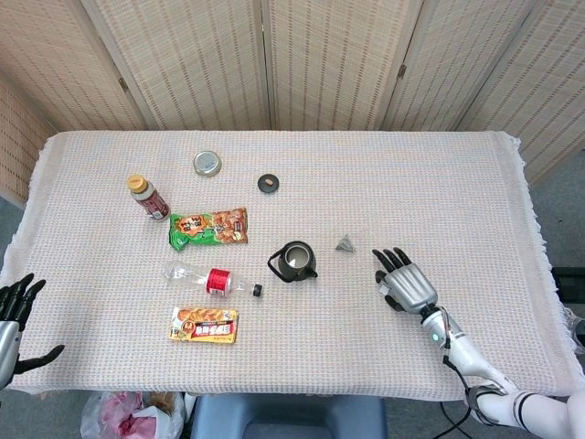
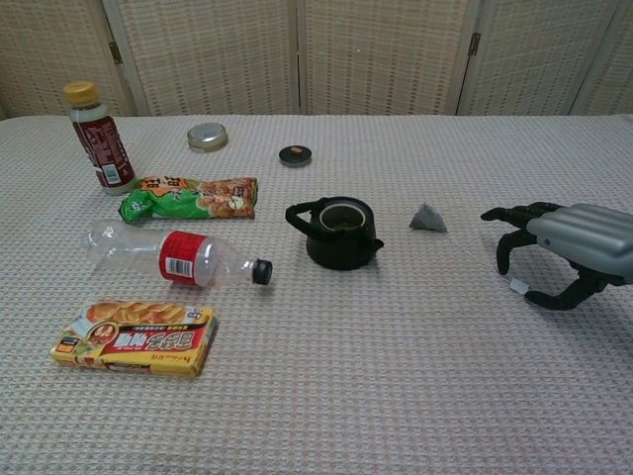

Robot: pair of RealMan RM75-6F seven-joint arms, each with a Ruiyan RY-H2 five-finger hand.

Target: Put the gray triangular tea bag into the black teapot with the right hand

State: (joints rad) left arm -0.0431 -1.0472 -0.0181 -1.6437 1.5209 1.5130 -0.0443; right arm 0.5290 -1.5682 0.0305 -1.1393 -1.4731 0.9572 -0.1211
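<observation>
The gray triangular tea bag (image 1: 345,243) (image 2: 427,219) lies on the cloth just right of the black teapot (image 1: 296,262) (image 2: 339,233), which stands lidless with its opening up. A thin string runs from the tea bag to a small white tag (image 2: 517,286) under my right hand (image 1: 405,283) (image 2: 564,247). That hand rests on the cloth to the right of the tea bag, fingers spread and curved, holding nothing. My left hand (image 1: 11,316) is at the table's front left edge, fingers apart and empty.
A small dark lid (image 1: 268,183) and a metal cap (image 1: 207,164) lie at the back. A brown bottle (image 1: 147,197), green snack bag (image 1: 208,227), lying clear bottle (image 1: 208,279) and a snack box (image 1: 205,325) fill the left half.
</observation>
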